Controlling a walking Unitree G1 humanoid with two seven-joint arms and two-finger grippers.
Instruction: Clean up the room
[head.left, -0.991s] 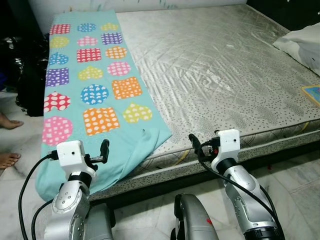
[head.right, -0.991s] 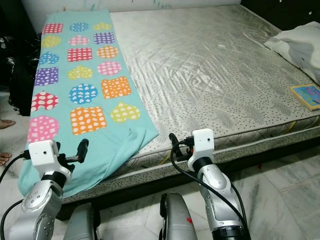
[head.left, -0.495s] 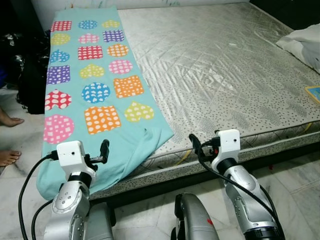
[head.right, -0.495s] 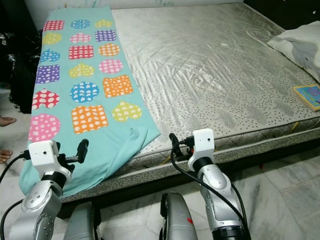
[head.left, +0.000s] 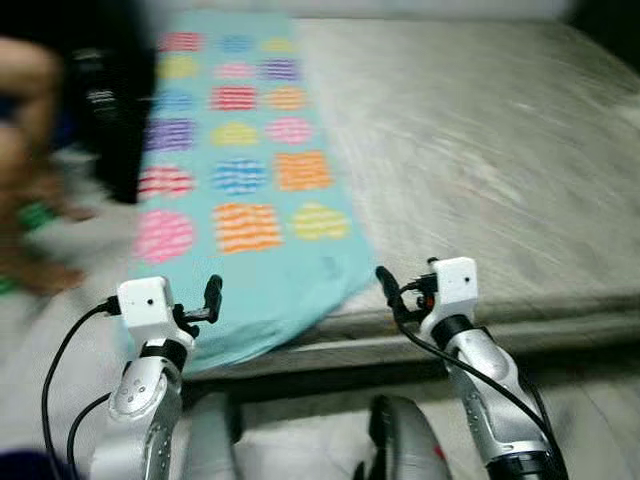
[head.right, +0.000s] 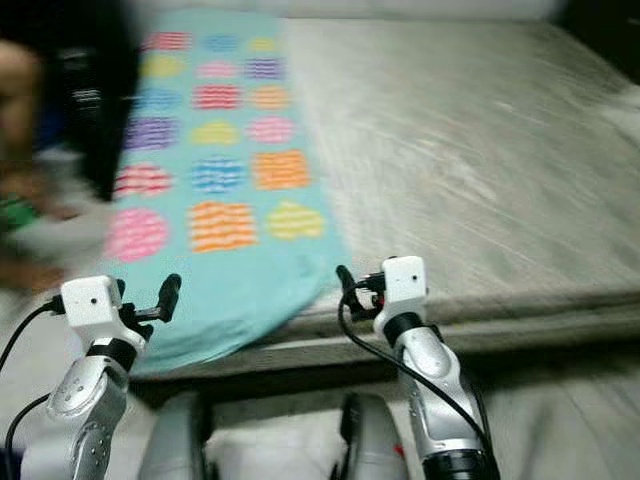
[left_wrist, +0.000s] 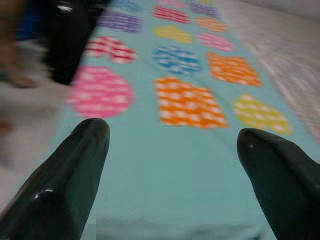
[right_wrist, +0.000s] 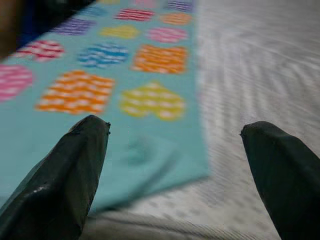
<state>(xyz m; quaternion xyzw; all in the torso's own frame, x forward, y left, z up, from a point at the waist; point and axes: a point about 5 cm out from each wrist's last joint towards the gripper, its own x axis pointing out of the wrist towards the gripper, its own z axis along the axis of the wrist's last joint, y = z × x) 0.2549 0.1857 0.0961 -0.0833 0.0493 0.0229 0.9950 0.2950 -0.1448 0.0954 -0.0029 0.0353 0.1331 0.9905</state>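
The blanket runs lengthwise up the mattress, its hanging end just ahead of the left gripper; both it and the right gripper are spread and hold nothing.

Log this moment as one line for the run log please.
view: blurred | left pincer: open, raised before teal blanket | right pincer: open, near blanket corner | blanket: flat on mattress, hanging over edge | nothing held

Before you lies a grey quilted mattress partly covered by a teal blanket, blurred by camera motion, with pale floor below its near edge, a dark bulky shape standing beside its left side, and a person's blurred limb at the far left.
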